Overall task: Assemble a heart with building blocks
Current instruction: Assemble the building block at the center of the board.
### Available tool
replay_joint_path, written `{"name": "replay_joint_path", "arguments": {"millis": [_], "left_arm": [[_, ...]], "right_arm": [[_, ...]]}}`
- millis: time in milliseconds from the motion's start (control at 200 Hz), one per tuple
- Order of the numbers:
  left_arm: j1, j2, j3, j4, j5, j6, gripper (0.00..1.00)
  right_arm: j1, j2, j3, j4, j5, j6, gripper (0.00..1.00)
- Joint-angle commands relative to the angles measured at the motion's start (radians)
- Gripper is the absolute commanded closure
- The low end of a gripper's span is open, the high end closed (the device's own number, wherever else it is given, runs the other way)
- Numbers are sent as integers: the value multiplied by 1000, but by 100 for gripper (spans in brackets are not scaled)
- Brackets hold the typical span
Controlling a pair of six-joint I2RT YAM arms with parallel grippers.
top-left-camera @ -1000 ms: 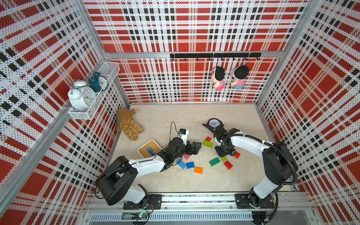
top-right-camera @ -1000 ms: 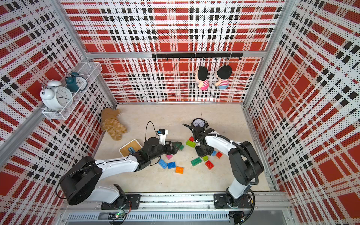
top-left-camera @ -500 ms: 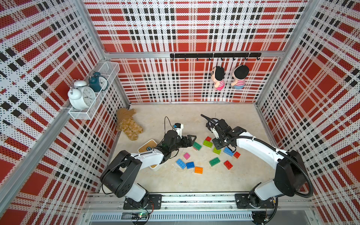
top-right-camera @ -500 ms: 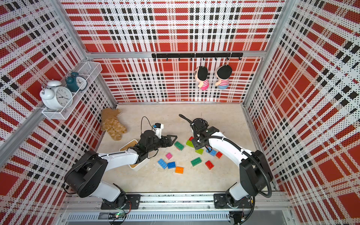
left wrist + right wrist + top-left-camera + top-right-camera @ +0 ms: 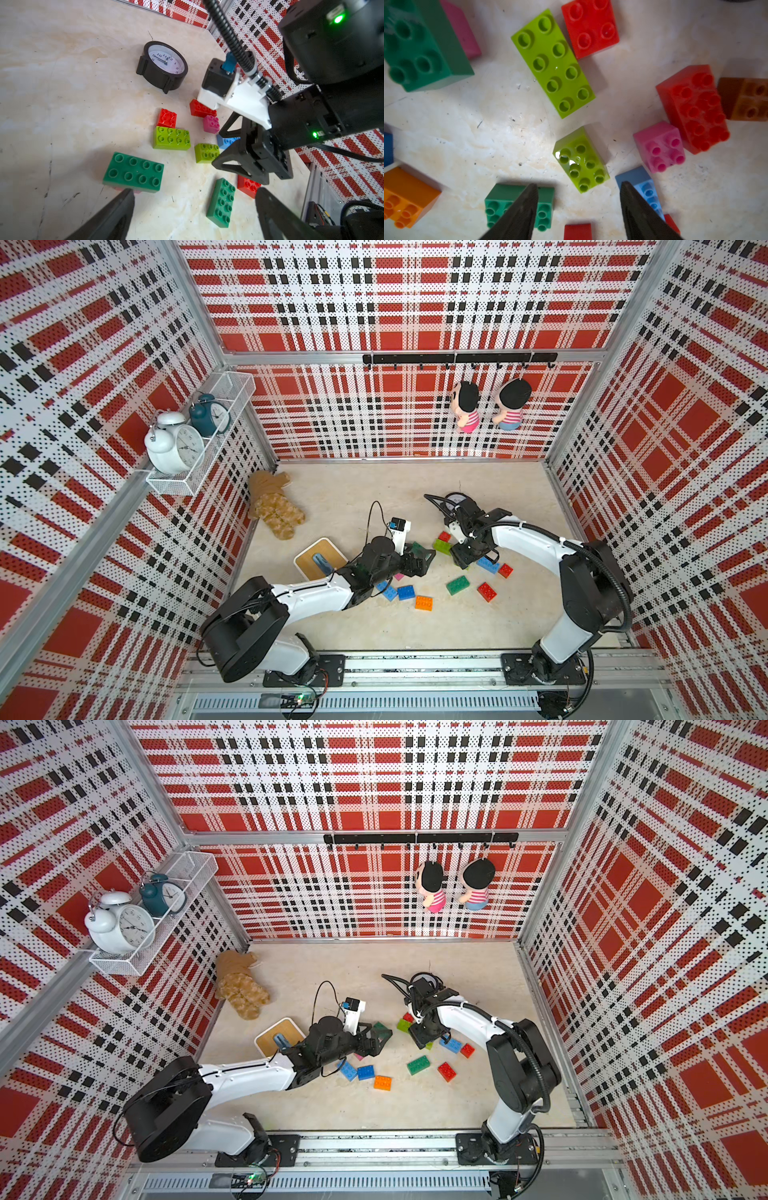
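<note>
Loose building blocks lie scattered on the beige table (image 5: pixel 374 489). My left gripper (image 5: pixel 195 207) is open with nothing between its fingers. A dark green block (image 5: pixel 134 172), stacked on a pink one, lies just ahead of one of them. A second green block (image 5: pixel 221 202) lies ahead of the gap. My right gripper (image 5: pixel 579 184) is open, low over a small lime block (image 5: pixel 581 160) that rests free on the table. A long lime block (image 5: pixel 553 62) touches a red square block (image 5: pixel 589 27). Both top views show the left gripper (image 5: pixel 419 561) and the right gripper (image 5: pixel 467 558) close together.
A black table clock (image 5: pixel 163 64) stands behind the blocks. Orange (image 5: pixel 423 603), blue (image 5: pixel 406 592) and red (image 5: pixel 486 591) blocks lie nearer the front. A wooden tray (image 5: pixel 320 558) sits under the left arm, and a plush bear (image 5: pixel 276 510) lies by the left wall.
My right gripper has gone from shut to open, and the small lime block now lies free under it. The left arm drew back, then swung in again beside the dark green block.
</note>
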Motion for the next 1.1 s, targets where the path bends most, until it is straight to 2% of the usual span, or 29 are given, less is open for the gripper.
{"name": "replay_joint_path", "arguments": {"millis": [0,261,361,501,676,932,1097], "left_arm": [[-4,-14,-9,-7,-47,20,6],[0,-5,15,-33,-49,42,6],[0,-5,16,-36,-51,42,6],[1,-5,18,-36,-55,42,6],[2,6,28,-36,-52,44,6],[2,12,36,-36,-48,47,6],[2,11,37,-37,-48,48,6]], "right_arm": [[-2,20,10,1,-7,-75,34],[-3,79,32,35,37,-97,35],[-4,99,40,37,37,-101,39],[-10,101,42,43,25,-100,50],[-11,93,39,45,7,-103,57],[-10,98,37,56,8,-95,52],[-12,101,43,61,0,-94,54]]}}
